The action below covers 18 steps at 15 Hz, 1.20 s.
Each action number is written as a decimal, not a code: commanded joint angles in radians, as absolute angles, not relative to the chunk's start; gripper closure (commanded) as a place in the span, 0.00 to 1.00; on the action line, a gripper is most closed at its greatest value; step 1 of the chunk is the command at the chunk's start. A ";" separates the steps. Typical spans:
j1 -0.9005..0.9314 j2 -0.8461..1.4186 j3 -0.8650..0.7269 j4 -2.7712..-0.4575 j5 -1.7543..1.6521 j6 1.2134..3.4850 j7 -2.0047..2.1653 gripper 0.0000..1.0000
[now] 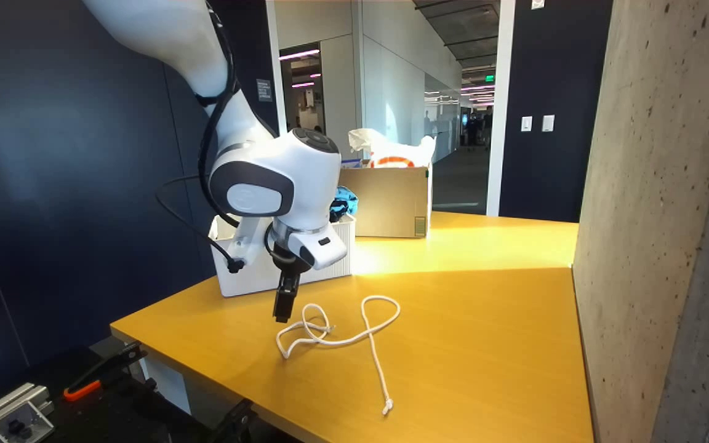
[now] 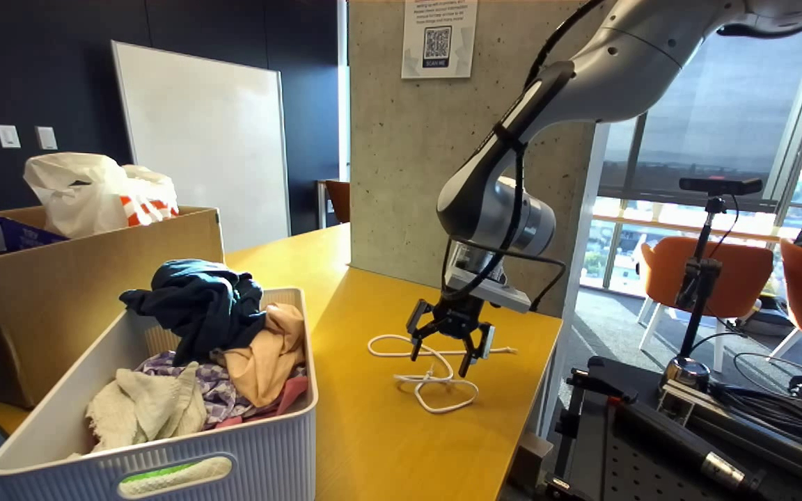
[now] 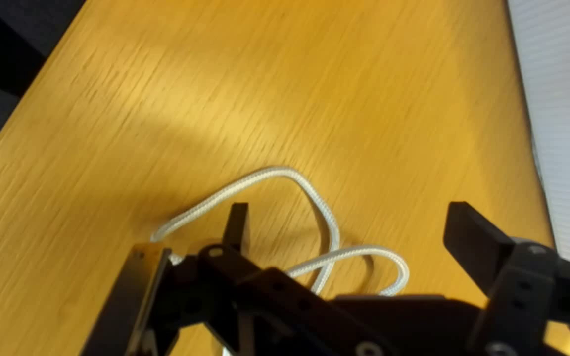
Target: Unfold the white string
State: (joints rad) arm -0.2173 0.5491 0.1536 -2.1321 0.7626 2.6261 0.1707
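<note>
The white string [image 1: 345,341] lies on the yellow table in loose loops. One end, which looks knotted, reaches toward the table's front in an exterior view. It also shows in an exterior view [image 2: 436,411] and in the wrist view [image 3: 336,234], where two strands cross. My gripper [image 2: 441,363] points down above the looped part of the string. In the wrist view the gripper [image 3: 349,205] has its fingers wide apart, with string loops on the table between and below them and nothing held. Part of the string is hidden behind the gripper body there.
The white rectangular bin [image 2: 262,452] full of cloths stands close to the gripper; its wall also shows in the wrist view [image 3: 562,123]. A cardboard box [image 1: 385,203] with white bags stands behind it. A concrete pillar [image 1: 656,215] borders the table [image 1: 484,344].
</note>
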 commanded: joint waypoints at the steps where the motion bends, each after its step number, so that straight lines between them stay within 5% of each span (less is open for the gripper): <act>1: -0.230 0.540 0.142 -2.120 0.913 2.527 0.147 0.00; 18: -0.088 0.706 -0.088 -1.897 0.892 2.357 0.577 0.00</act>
State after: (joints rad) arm -0.1297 0.6639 -0.0571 -1.9649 0.9241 2.3936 0.4764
